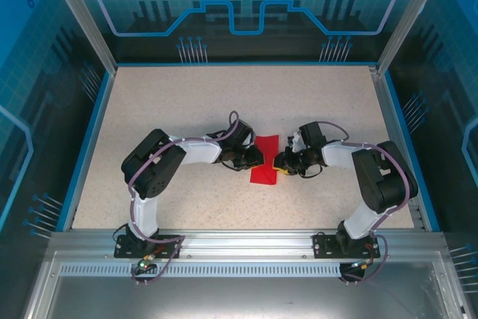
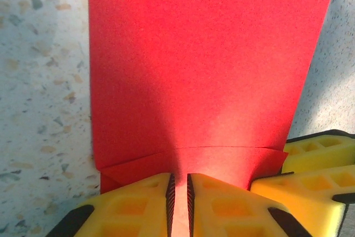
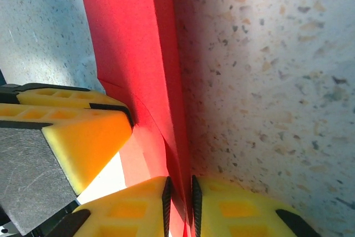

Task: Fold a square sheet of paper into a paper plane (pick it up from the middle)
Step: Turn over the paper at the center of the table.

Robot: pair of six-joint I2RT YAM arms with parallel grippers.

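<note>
The red sheet of paper (image 1: 265, 159) lies folded at the middle of the table, between both grippers. My left gripper (image 1: 255, 157) meets its left edge and my right gripper (image 1: 281, 161) its right edge. In the left wrist view the paper (image 2: 199, 70) fills most of the frame, with a folded flap near the bottom, and the left gripper (image 2: 179, 203) is nearly shut over the paper. In the right wrist view the paper (image 3: 138, 65) stands up along a crease, and the right gripper (image 3: 180, 206) is shut on its layers. The left gripper's yellow fingers (image 3: 83, 131) show beside it.
The speckled beige table (image 1: 187, 110) is bounded by a blue rim (image 1: 89, 132) and clear enclosure walls. Both arm bases are bolted to the metal rail (image 1: 246, 248) at the near edge. Bare table lies all round the paper.
</note>
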